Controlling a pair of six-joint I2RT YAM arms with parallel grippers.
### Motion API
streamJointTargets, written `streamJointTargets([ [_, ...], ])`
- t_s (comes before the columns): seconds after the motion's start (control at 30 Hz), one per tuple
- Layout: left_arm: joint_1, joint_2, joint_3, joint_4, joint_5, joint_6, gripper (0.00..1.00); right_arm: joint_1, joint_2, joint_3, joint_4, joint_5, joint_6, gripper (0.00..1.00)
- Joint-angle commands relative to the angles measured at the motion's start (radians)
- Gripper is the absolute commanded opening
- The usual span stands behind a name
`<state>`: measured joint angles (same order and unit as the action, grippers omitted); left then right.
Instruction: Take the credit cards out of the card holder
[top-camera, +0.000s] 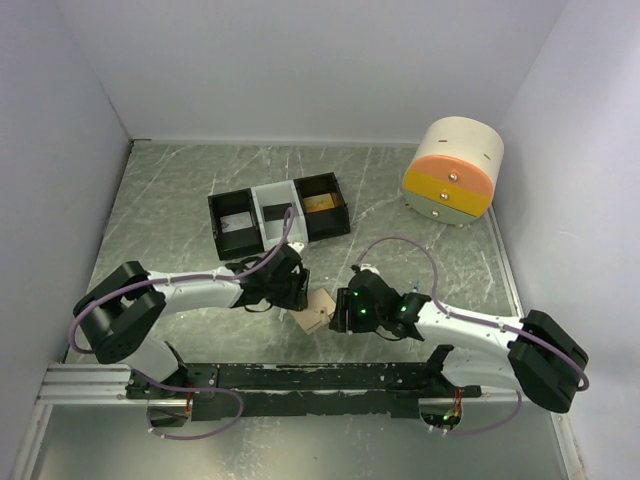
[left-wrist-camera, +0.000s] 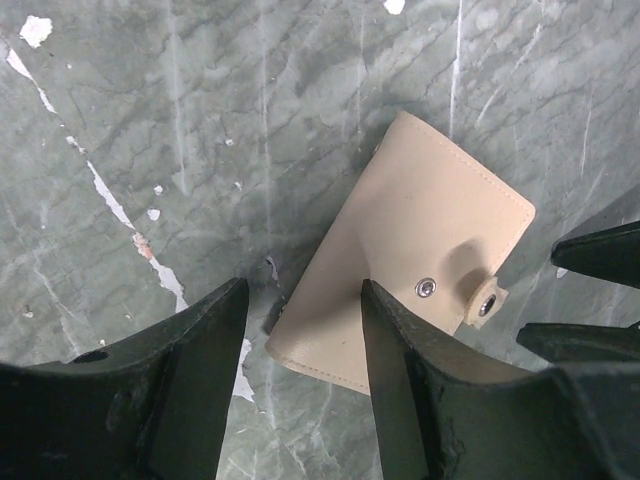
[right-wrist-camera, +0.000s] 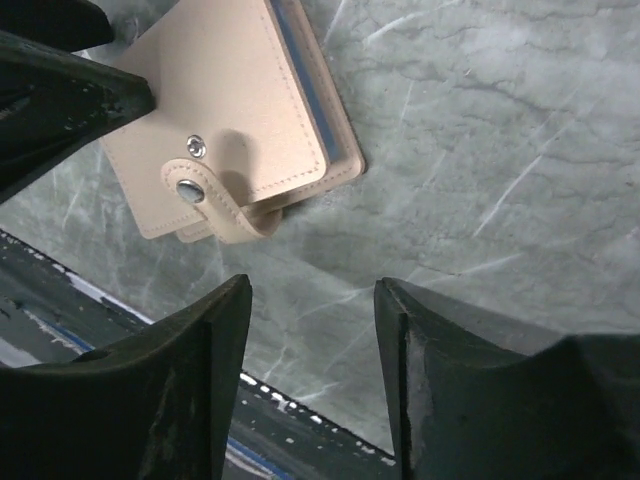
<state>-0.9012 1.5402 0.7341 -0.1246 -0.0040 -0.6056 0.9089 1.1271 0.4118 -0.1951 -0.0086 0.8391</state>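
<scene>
The small flat tan bifold card holder (left-wrist-camera: 430, 240) lies closed on the grey-green marbled tabletop (left-wrist-camera: 180, 150), at lower centre of the overhead view between the two arms. It looks light, thin and softly flexible, with a smooth skin that would likely slide on the stone. A good hold would be across a long edge while the other arm lifts the cover.

The left pincer (left-wrist-camera: 303, 290) is released and grasps nothing. One of its fingers overlaps the holder's lower edge in its own view; whether it touches, I cannot tell. The right pincer (right-wrist-camera: 312, 290) is also released and empty, just beside the holder.

Both wrist views show the curled closing strap (right-wrist-camera: 215, 200) sprung off the bare snap stud (right-wrist-camera: 197, 147), and only the right one the pale blue inner edge (right-wrist-camera: 300, 80). Only the overhead view shows the black-and-white three-compartment tray (top-camera: 213, 222) beyond.
</scene>
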Motion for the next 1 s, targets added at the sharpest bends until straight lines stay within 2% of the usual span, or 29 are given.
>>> streamJointTargets([
  [0.0, -0.036, 0.03, 0.02, -0.053, -0.026, 0.046, 0.6, -0.006, 0.03, 0.075, -0.055, -0.042, 0.108, 0.54],
  [0.23, -0.066, 0.034, 0.03, -0.091, -0.082, 0.031, 0.56, -0.005, 0.187, 0.265, -0.231, 0.075, 0.192, 0.56],
  [0.4, -0.067, 0.011, 0.004, -0.069, -0.086, 0.015, 0.55, -0.004, 0.296, 0.341, -0.336, 0.159, 0.236, 0.53],
  [0.6, -0.068, 0.005, -0.015, -0.052, -0.075, 0.01, 0.54, -0.005, 0.328, 0.387, -0.346, 0.183, 0.234, 0.53],
  [0.97, -0.068, -0.009, -0.023, -0.053, -0.086, 0.009, 0.54, -0.005, 0.377, 0.426, -0.281, 0.133, 0.212, 0.55],
])
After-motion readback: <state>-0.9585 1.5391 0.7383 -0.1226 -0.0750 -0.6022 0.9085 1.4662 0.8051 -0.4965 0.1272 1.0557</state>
